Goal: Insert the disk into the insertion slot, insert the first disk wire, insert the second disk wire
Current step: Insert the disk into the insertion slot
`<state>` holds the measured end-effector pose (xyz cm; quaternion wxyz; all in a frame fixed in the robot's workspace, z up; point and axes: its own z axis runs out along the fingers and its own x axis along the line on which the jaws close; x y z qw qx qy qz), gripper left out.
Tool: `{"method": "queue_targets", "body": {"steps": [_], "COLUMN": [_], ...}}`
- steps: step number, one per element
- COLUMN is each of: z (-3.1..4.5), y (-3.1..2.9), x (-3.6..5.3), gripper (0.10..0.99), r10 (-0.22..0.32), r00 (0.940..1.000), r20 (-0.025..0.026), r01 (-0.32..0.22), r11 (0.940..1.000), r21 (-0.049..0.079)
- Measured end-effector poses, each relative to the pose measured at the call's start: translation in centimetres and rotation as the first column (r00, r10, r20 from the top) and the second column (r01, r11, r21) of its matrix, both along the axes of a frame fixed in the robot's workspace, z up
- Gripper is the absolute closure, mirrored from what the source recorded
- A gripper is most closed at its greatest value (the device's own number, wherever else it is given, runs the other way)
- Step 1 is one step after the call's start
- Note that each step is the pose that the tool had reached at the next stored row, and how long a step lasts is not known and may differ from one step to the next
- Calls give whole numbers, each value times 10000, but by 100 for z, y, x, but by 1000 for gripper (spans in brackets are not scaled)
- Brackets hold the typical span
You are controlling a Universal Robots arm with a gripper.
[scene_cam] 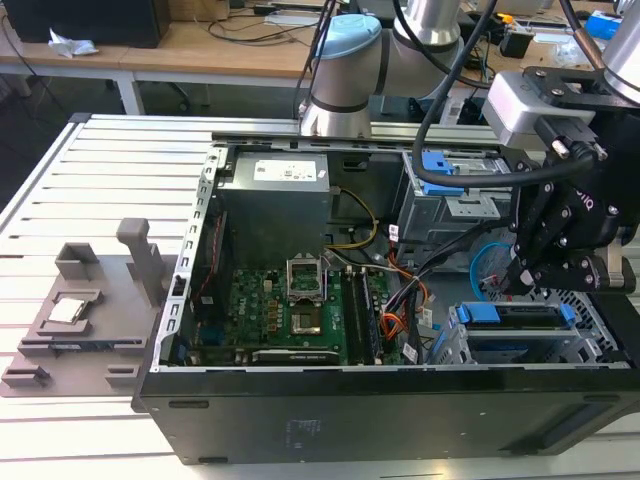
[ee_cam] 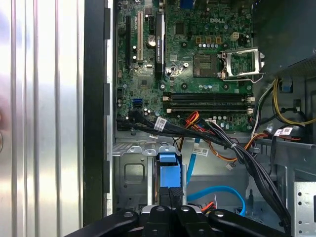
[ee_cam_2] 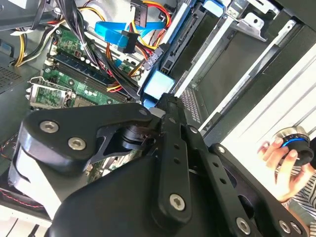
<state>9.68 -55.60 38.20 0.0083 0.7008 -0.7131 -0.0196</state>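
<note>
- Already the disk appeared seated in the insertion slot, standing on edge in the silver perforated cage directly beneath the gripper, so I judged the first step done.
- Neither disk wire seemed to be plugged in. The blue data cable hung loose ahead of the tool in the second wrist view, its dark connector free among the red and orange power wires. In the first wrist view a loop of it lay just beside the fingers, above the cage floor.
- By my reading, both wire steps were left to do.
- The gripper had its fingers drawn narrow, side by side, with nothing visibly pinched between them. Their tips sat right at the end tab of the blue carrier, touching it or very nearly so; I could not tell which.
- In the second wrist view the gripper pointed at that same blue tab, with the cage's dark bay just beyond it.
- The disk showed as a narrow dark edge framed in bright blue plastic, with a tab at each end and upright in its bay.
- The green motherboard lay well beyond the fingertips, away from the work.
- A person's hand held a round knob off behind the tool, outside the case.
</note>
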Motion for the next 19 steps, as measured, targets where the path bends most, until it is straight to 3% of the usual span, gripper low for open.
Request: {"method": "queue_targets", "body": {"steps": [4,10,19], "z": [0,-6,-99], "y": [1,9,9], "x": [48,201,268], "gripper": [980,980,980], "r10": [0,1,0], "r00": [10000,10000,10000], "r20": [-3,-19,-20], "r01": [0,-1,0], "r11": [10000,10000,10000], "r21": [0,3,0]}}
